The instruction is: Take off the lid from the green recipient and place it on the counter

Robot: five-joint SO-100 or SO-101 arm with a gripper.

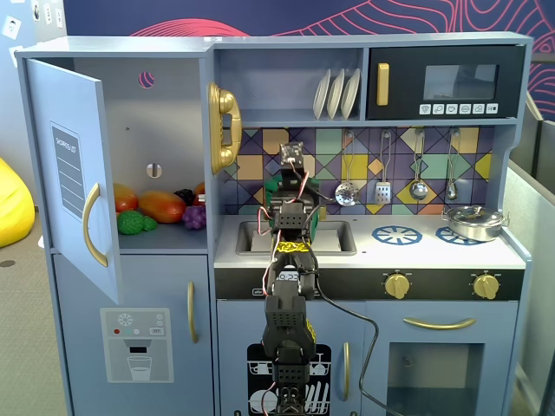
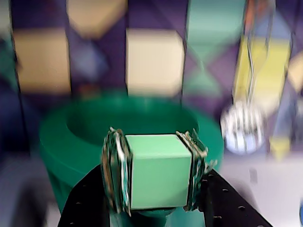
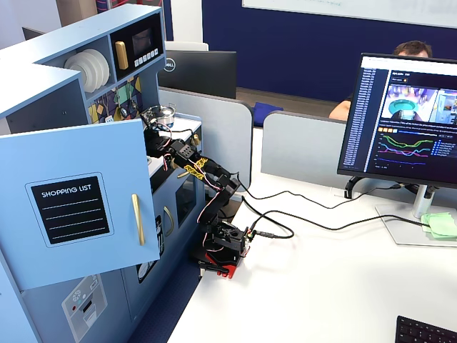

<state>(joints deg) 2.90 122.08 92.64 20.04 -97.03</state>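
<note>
Pincer (image 2: 158,177) clamping lid (image 2: 161,177), seemingly above recipient (image 2: 75,142)

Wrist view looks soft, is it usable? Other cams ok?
Wrist view: backsplash tiles and hanging utensil smeared, green recipient soft, yet the lid knob clamped in the end effector reads clearly. Both fixed views: sharp, evenly lit, though one shows the monitor bright.

wall: dark blue (image 3: 300,43) | desk: white (image 3: 335,279) | monitor (image 3: 407,118) | partition: grey (image 3: 303,161)
</note>
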